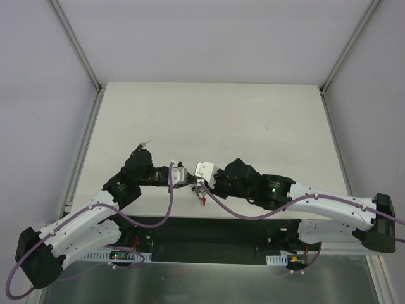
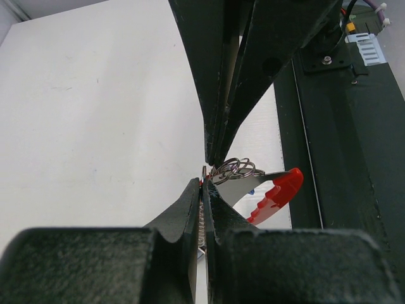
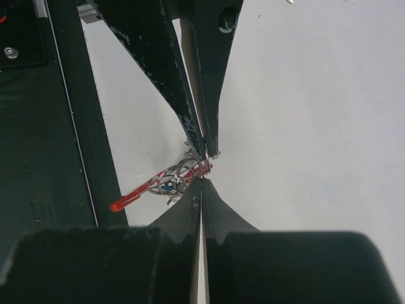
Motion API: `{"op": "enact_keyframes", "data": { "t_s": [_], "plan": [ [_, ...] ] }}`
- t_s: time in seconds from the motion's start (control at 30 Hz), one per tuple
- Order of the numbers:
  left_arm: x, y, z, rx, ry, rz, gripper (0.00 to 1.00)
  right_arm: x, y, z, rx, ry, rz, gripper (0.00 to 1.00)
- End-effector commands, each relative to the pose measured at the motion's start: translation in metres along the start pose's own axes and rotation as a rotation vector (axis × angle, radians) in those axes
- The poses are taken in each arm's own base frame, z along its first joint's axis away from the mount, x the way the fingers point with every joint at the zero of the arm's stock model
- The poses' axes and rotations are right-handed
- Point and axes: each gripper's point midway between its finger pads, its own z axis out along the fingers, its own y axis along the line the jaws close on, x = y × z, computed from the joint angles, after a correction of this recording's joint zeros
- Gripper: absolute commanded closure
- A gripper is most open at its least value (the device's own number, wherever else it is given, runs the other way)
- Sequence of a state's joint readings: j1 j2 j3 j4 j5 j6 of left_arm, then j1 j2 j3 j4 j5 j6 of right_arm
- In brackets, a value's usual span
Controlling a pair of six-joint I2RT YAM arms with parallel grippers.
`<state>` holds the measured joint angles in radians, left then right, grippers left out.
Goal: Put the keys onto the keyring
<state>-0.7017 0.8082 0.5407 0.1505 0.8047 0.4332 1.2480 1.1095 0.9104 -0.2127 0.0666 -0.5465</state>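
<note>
Both arms meet over the near edge of the tabletop (image 1: pixel 253 120), just beyond the black base plate (image 1: pixel 209 231). The left end effector (image 2: pixel 204 185) is narrow, its jaws pinched on a thin toothed strip of metal seen edge-on, apparently a key (image 2: pixel 202 218). The right end effector (image 3: pixel 201 183) is also narrow, with its tips pressed together against the coils of the keyring (image 2: pixel 237 168); I cannot tell whether it actually grips the wire. The red clip (image 2: pixel 278 193) hangs off the ring toward the base plate, and a speck of blue (image 3: pixel 166 186) shows among the coils.
</note>
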Motion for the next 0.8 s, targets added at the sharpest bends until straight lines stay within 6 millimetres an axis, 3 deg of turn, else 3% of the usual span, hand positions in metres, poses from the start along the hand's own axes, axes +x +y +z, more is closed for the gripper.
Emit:
{"op": "enact_keyframes", "data": {
  "t_s": [0.0, 0.63, 0.77],
  "plan": [
    [-0.016, 0.004, 0.0, -0.02, -0.046, 0.062, 1.0, -0.024, -0.005, -0.013, 0.02, -0.095, 0.034, 0.99],
    [-0.019, 0.008, -0.003, -0.052, -0.062, 0.077, 1.0, -0.002, -0.008, -0.006, 0.011, -0.01, 0.057, 0.99],
    [-0.02, 0.002, -0.001, -0.021, -0.072, 0.078, 1.0, -0.005, -0.01, -0.006, 0.016, -0.021, 0.063, 0.99]
  ]
}}
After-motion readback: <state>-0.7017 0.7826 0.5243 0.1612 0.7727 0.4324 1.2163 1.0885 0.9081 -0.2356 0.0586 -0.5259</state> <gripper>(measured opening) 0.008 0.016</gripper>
